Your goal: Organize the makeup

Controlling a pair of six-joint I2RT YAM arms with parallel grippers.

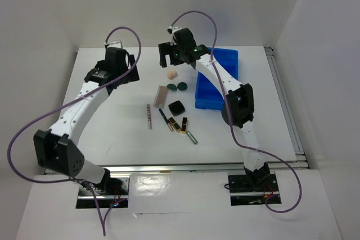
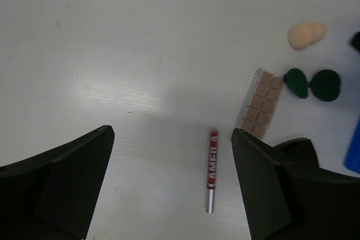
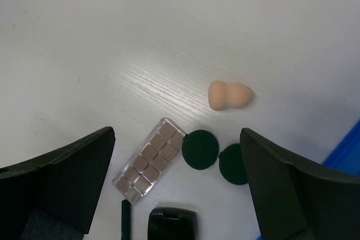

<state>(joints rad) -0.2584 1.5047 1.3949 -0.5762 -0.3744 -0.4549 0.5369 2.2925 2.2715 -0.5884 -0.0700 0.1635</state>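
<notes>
White tabletop, white walls. Makeup loose at centre frame, just left of blue bin (image 1: 216,80): peach sponge (image 3: 229,95), dark green pads (image 3: 200,149), tan palette (image 3: 149,161), slim pencil (image 2: 212,167). Apparently nothing sorted yet, first pick pending. Right gripper (image 3: 177,132) spread wide over sponge and pads, left gripper (image 2: 172,131) likewise parted — both empty. Next, probably: descend, straddle one piece, close gently. Pencil lettering — seemingly "AMELA".

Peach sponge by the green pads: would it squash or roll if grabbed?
The peach sponge looks soft and rounded, so it would probably squash rather than crack. It lies on its side, so a nudge might roll it.
</notes>
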